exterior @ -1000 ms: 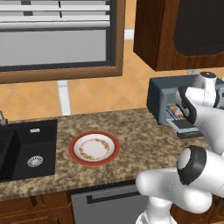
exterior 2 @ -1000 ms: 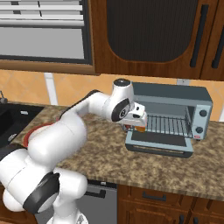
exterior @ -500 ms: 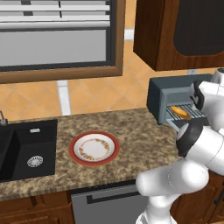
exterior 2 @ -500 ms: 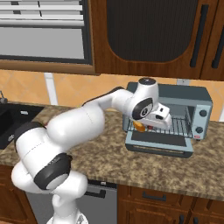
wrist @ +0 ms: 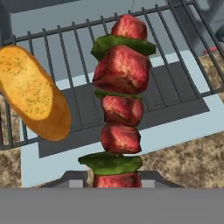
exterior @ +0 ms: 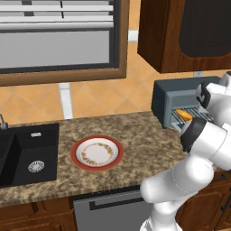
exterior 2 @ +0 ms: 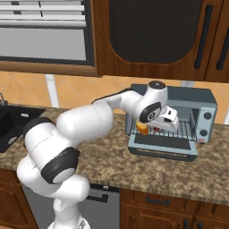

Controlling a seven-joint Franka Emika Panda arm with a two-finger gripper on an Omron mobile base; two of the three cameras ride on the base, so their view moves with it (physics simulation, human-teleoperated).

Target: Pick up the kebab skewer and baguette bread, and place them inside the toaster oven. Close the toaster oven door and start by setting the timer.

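**Skewer held at oven mouth, bread on rack**

Speckled brown granite counter (exterior: 144, 135), backed by orange tile and dark wooden cabinets. Black sink (exterior: 27, 153) set into counter at far left. Round white plate with red rim (exterior: 97, 152) resting on counter beside sink, well apart from oven.

Boxy blue-grey metal toaster oven (exterior 2: 203, 100) standing at right end of counter, against wall. Grey-framed dark glass toaster oven door (exterior 2: 163, 145) folded down flat in front of opening, lying just above counter. Wire rack (wrist: 70, 52) exposed inside opening.

White arm reaching across counter to oven front. Gripper (exterior 2: 167, 123) positioned at oven mouth, above lowered door. Jaws pinching lower end of kebab skewer (wrist: 120, 92): thin stick threaded with red-brown meat chunks and green pieces. Fingertips visible on either side of lowest chunk in hand view. Skewer extending away from hand, over door and across front bars of rack; contact with rack cannot be told.

Oblong golden-orange baguette bread (wrist: 35, 94) with paler top lying at front left of rack, one end overhanging rack edge above door. Bread just beside skewer, not touching it. Same bread visible as orange piece at oven opening in left base view (exterior: 184, 114).
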